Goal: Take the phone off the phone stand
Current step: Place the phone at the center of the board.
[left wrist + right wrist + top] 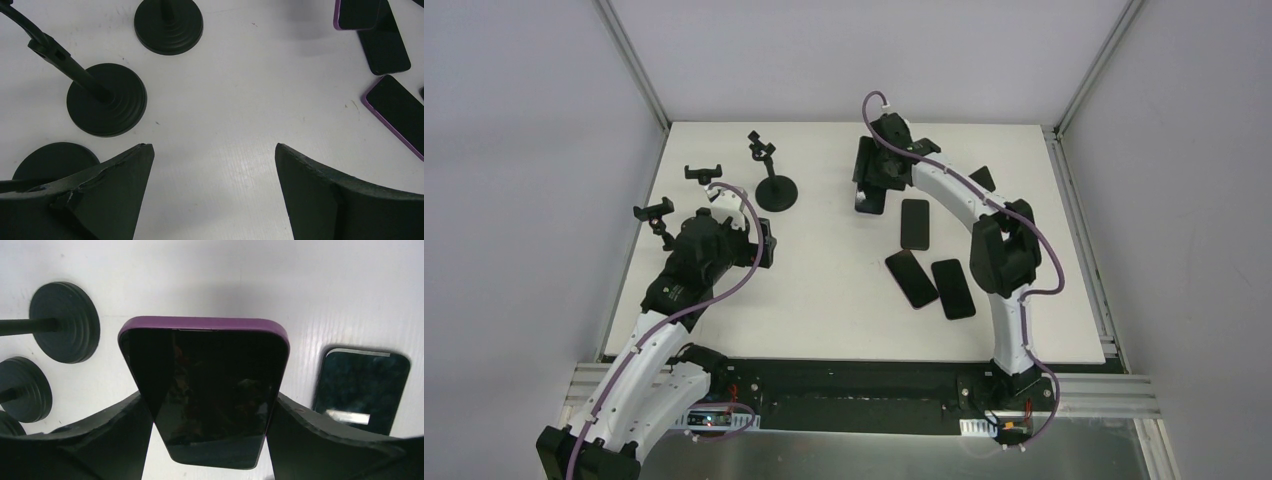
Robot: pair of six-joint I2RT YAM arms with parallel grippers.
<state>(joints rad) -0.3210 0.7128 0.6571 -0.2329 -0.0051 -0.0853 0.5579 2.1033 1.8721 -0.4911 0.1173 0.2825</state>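
Right wrist: phone [205, 385] in right gripper [208, 407].

White table [235, 100]: three empty stands [106, 99] are ahead and to the left of the left fingers [340, 200], with one base [55, 159] partly hidden behind the left-hand finger. Three flat phones [384, 47] lie screens up, ahead and to the right of those fingers, two of them side by side. A dark phone [360, 390] lies flat just beyond the right fingers [325, 440], on their right side.
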